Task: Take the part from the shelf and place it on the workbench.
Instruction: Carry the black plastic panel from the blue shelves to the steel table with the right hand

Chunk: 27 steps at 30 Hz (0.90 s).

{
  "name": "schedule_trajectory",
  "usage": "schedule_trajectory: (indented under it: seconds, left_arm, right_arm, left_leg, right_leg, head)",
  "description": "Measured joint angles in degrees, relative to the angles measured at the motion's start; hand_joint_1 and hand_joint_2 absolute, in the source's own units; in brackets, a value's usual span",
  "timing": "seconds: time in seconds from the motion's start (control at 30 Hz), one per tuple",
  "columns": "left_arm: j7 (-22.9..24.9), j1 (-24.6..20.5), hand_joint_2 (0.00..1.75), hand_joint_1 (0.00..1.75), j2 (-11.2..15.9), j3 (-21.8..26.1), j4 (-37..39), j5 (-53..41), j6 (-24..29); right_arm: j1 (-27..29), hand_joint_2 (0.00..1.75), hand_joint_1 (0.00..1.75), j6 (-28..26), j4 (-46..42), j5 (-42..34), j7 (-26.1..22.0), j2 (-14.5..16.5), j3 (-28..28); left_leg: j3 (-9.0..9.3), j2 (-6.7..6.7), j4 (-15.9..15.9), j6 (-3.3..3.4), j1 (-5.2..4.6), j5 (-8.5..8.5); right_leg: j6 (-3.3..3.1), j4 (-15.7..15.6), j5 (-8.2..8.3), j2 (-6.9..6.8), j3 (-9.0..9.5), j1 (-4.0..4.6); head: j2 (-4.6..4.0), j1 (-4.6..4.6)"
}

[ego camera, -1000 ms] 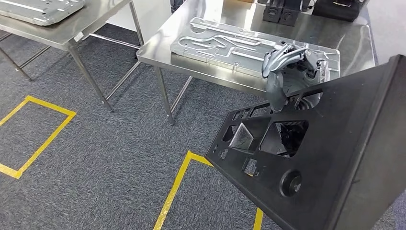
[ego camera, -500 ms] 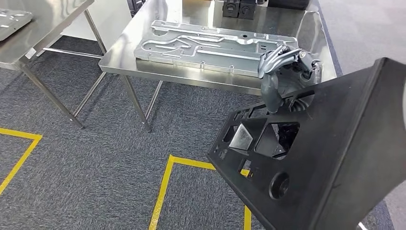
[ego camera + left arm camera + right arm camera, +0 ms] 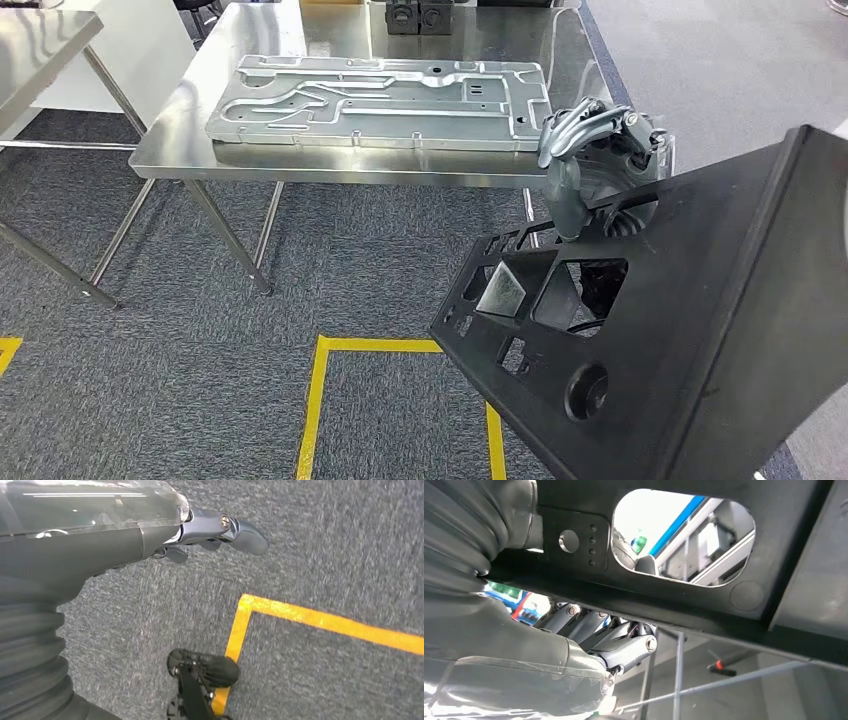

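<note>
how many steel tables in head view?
2: one stainless steel table ahead, carrying the long silver metal plate; a second steel table's corner at the upper left. Others may lie out of frame.

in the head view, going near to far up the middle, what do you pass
yellow floor tape → grey carpet → steel workbench front edge → grey metal panel lying on it → two dark blocks at its far end

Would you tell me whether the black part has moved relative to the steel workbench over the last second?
Yes: the black part has swung rightward past the workbench's right corner.
</note>
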Motion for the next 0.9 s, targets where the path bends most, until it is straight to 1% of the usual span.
schedule_trajectory:
  seconds: [0.03, 0.07, 0.1, 0.13, 0.17, 0.2, 0.23, 0.27, 0.3, 0.33, 0.37, 0.4, 0.43, 0.5, 0.53, 0.57, 0.6, 0.63, 0.67, 0.7, 0.73, 0.77, 0.8, 0.83, 0.87, 0.9]
  left_arm:
    - [0.01, -0.1, 1.75, 0.0, 0.01, -0.01, 0.0, 0.0, -0.09]
    - [-0.01, -0.19, 1.75, 0.0, 0.01, -0.01, 0.0, -0.02, -0.15]
    - [-0.03, -0.23, 1.75, 0.0, 0.02, -0.01, 0.0, -0.06, -0.21]
    - [-0.04, -0.21, 1.75, 0.0, 0.03, -0.01, 0.0, -0.11, -0.25]
    - [-0.04, -0.07, 1.75, 0.0, 0.04, -0.01, 0.0, -0.16, -0.28]
    - [-0.02, 0.09, 1.75, 0.0, 0.04, -0.01, 0.0, -0.2, -0.31]
    - [0.07, 0.21, 1.75, 0.0, 0.05, -0.01, 0.0, -0.2, -0.32]
    - [0.21, 0.27, 1.75, 0.0, 0.05, -0.01, 0.0, -0.2, -0.38]
    - [0.36, 0.25, 1.75, 0.0, 0.06, -0.01, 0.0, -0.2, -0.44]
    - [0.5, 0.18, 1.75, 0.0, 0.1, -0.01, 0.0, -0.2, -0.49]
    - [0.61, 0.09, 1.75, 0.0, 0.16, -0.01, 0.0, -0.2, -0.54]
    - [0.68, 0.01, 1.75, 0.0, 0.23, -0.01, 0.0, -0.2, -0.57]
    - [0.78, -0.06, 1.75, 0.0, 0.3, -0.01, 0.0, -0.2, -0.62]
    - [1.07, -0.15, 1.75, 0.0, 0.36, -0.01, 0.0, -0.2, -0.82]
    - [1.22, -0.18, 1.75, 0.0, 0.36, -0.01, 0.0, -0.17, -0.94]
    - [1.37, -0.22, 1.75, 0.0, 0.36, -0.01, 0.0, -0.13, -1.05]
    - [1.47, -0.25, 1.75, 0.0, 0.36, -0.01, 0.0, -0.08, -1.15]
    - [1.53, -0.25, 1.75, 0.0, 0.36, -0.01, 0.0, -0.04, -1.23]
    - [1.57, -0.19, 1.75, 0.0, 0.37, -0.02, 0.0, -0.02, -1.29]
    - [1.58, -0.1, 1.75, 0.0, 0.37, -0.04, 0.0, -0.01, -1.38]
    - [1.61, -0.02, 1.75, 0.0, 0.38, -0.07, 0.0, -0.02, -1.45]
    - [1.62, 0.03, 1.75, 0.0, 0.37, -0.1, 0.0, -0.02, -1.49]
    - [1.63, 0.06, 1.75, 0.0, 0.37, -0.13, 0.0, -0.02, -1.53]
    - [1.64, 0.06, 1.75, 0.0, 0.36, -0.15, 0.0, -0.02, -1.54]
    - [1.64, 0.05, 1.75, 0.0, 0.36, -0.16, 0.0, -0.02, -1.54]
    - [1.64, 0.03, 1.75, 0.0, 0.36, -0.17, 0.0, -0.02, -1.55]
  right_arm:
    - [0.06, 1.75, 1.75, -0.03, -0.08, 0.02, -0.05, -0.05, -0.01]
    - [0.07, 1.75, 1.75, -0.07, -0.19, 0.03, -0.11, -0.09, -0.02]
    - [0.1, 1.75, 1.75, -0.09, -0.3, 0.04, -0.18, -0.1, -0.01]
    - [0.21, 1.75, 1.75, -0.1, -0.38, 0.05, -0.25, -0.12, 0.0]
    - [0.39, 1.75, 1.75, -0.12, -0.41, 0.05, -0.32, -0.12, 0.02]
    - [0.65, 1.75, 1.75, -0.12, -0.42, 0.08, -0.37, -0.11, 0.04]
    - [0.91, 1.75, 1.75, -0.15, -0.42, 0.17, -0.44, -0.11, 0.06]
    - [1.1, 1.75, 1.75, -0.22, -0.43, 0.39, -0.5, -0.11, 0.07]
    - [1.2, 1.75, 1.75, -0.3, -0.44, 0.66, -0.55, -0.11, 0.08]
    - [1.26, 1.75, 1.75, -0.37, -0.5, 0.94, -0.6, -0.11, 0.08]
    - [1.29, 1.75, 1.75, -0.43, -0.6, 1.17, -0.64, -0.11, 0.08]
    - [1.32, 1.75, 1.75, -0.44, -0.7, 1.31, -0.68, -0.11, 0.08]
    - [1.35, 1.75, 1.75, -0.47, -0.82, 1.45, -0.72, -0.11, 0.08]
    - [1.43, 1.75, 1.75, -0.54, -0.92, 1.65, -0.77, -0.11, 0.08]
    - [1.5, 1.75, 1.75, -0.57, -0.96, 1.72, -0.79, -0.11, 0.08]
    - [1.56, 1.75, 1.75, -0.59, -1.01, 1.76, -0.83, -0.11, 0.05]
    - [1.59, 1.75, 1.75, -0.6, -1.1, 1.8, -0.88, -0.11, 0.03]
    - [1.63, 1.75, 1.75, -0.62, -1.18, 1.82, -0.95, -0.11, 0.01]
    - [1.71, 1.75, 1.75, -0.63, -1.24, 1.85, -1.06, -0.11, -0.01]
    - [1.84, 1.75, 1.75, -0.65, -1.26, 1.88, -1.18, -0.11, -0.01]
    - [2.01, 1.75, 1.75, -0.67, -1.25, 1.89, -1.3, -0.11, -0.01]
    - [2.18, 1.75, 1.75, -0.67, -1.24, 1.91, -1.4, -0.11, -0.01]
    - [2.27, 1.75, 1.75, -0.68, -1.24, 1.93, -1.47, -0.12, -0.02]
    - [2.32, 1.75, 1.75, -0.69, -1.25, 1.97, -1.5, -0.12, -0.03]
    - [2.33, 1.75, 1.75, -0.71, -1.27, 2.02, -1.53, -0.13, -0.05]
    - [2.32, 1.75, 1.75, -0.72, -1.29, 2.07, -1.55, -0.13, -0.07]
  left_leg:
    - [0.08, -0.34, 0.2, -0.33, 0.11, -0.32]
    - [-0.15, -1.27, 0.99, -0.59, 0.28, -1.05]
    - [-0.92, -2.64, 2.93, -0.79, 0.46, -2.37]
    - [-2.4, -4.24, 6.23, -0.92, 0.62, -4.22]
    - [-4.35, -5.18, 10.33, -1.01, 0.69, -6.13]
    - [-6.29, -5.69, 14.24, -1.1, 0.72, -7.52]
    - [-7.7, -5.91, 16.79, -1.15, 0.72, -7.97]
    - [-8.08, -5.98, 16.93, -1.12, 0.71, -7.13]
    - [-7.54, -6.01, 15.07, -1.02, 0.71, -5.43]
    - [-6.03, -6.1, 11.21, -0.82, 0.71, -3.04]
    - [-4.35, -6.39, 7.1, -0.57, 0.67, -1.11]
    - [-3.04, -6.64, 3.95, -0.3, 0.58, 0.19]
    - [-2.16, -6.86, 1.77, -0.04, 0.47, 0.95]
    - [-2.02, -6.95, 1.15, 0.5, 0.22, 1.06]
    - [-2.02, -6.87, 1.01, 0.86, 0.27, 1.22]
    - [-1.96, -6.78, 0.81, 1.22, 0.34, 1.39]
    - [-1.91, -6.67, 0.59, 1.6, 0.44, 1.55]
    - [-1.87, -6.54, 0.41, 1.88, 0.51, 1.66]
    - [-1.88, -6.41, 0.37, 2.03, 0.48, 1.66]
    - [-1.92, -6.25, 0.39, 2.15, 0.46, 1.63]
    - [-1.95, -6.1, 0.42, 2.17, 0.43, 1.61]
    - [-1.96, -5.96, 0.45, 2.18, 0.42, 1.57]
    - [-1.91, -5.87, 0.49, 2.14, 0.42, 1.52]
    - [-1.8, -5.82, 0.52, 2.05, 0.42, 1.44]
    - [-1.65, -5.77, 0.57, 1.9, 0.41, 1.32]
    - [-1.54, -5.74, 0.65, 1.68, 0.3, 1.17]
  right_leg:
    - [-0.33, -0.16, 0.11, 0.62, 0.03, -0.11]
    - [-0.69, -0.32, 0.24, 1.19, 0.11, -0.27]
    - [-1.04, -0.48, 0.36, 1.72, 0.21, -0.45]
    - [-1.26, -0.54, 0.4, 2.28, 0.26, -0.49]
    - [-1.43, -0.53, 0.4, 2.87, 0.25, -0.46]
    - [-1.54, -0.51, 0.38, 3.46, 0.25, -0.4]
    - [-1.59, -0.48, 0.37, 4.09, 0.26, -0.33]
    - [-1.61, -0.4, 0.34, 4.63, 0.29, -0.28]
    - [-1.6, -0.31, 0.28, 5.07, 0.34, -0.25]
    - [-1.48, -0.18, 0.19, 5.53, 0.42, -0.25]
    - [-1.29, -0.03, 0.07, 5.87, 0.45, -0.18]
    - [-1.03, 0.12, -0.03, 6.16, 0.42, -0.11]
    - [-0.73, 0.25, -0.09, 6.36, 0.35, -0.07]
    - [-0.05, 0.26, -0.06, 6.57, 0.2, -0.07]
    - [0.3, 0.26, -0.12, 6.45, 0.18, -0.12]
    - [0.63, 0.58, -0.43, 5.97, 0.06, -0.15]
    - [0.92, 1.87, -1.33, 5.24, -0.51, -0.16]
    - [1.15, 4.1, -2.71, 4.42, -1.53, -0.19]
    - [1.35, 7.63, -4.56, 3.68, -3.2, -0.25]
    - [1.52, 11.81, -6.45, 3.29, -5.23, -0.31]
    - [1.64, 15.25, -7.66, 3.14, -6.94, -0.39]
    - [1.72, 17.26, -7.97, 3.03, -7.99, -0.47]
    - [1.7, 16.75, -7.05, 2.94, -7.77, -0.51]
    - [1.6, 13.93, -5.23, 2.79, -6.36, -0.52]
    - [1.41, 9.47, -3.08, 2.5, -4.07, -0.5]
    - [1.12, 5.33, -1.59, 2.18, -1.91, -0.34]
  head:
    - [0.0, 0.0]
    - [0.0, -0.01]
    - [0.0, -0.01]
    - [0.0, -0.01]
    - [0.0, -0.01]
    - [0.0, -0.01]
    - [0.0, -0.02]
    - [0.0, -0.02]
    - [0.0, -0.02]
    - [0.0, -0.02]
    - [0.0, -0.02]
    - [0.0, -0.01]
    - [0.0, -0.01]
    - [0.0, -0.01]
    - [0.0, -0.02]
    - [0.0, -0.01]
    - [0.0, -0.01]
    - [0.0, 0.0]
    - [0.0, 0.01]
    - [0.0, 0.01]
    - [0.0, 0.01]
    - [0.0, 0.01]
    - [0.0, 0.01]
    - [0.0, 0.01]
    - [0.0, 0.01]
    - [0.0, 0.01]
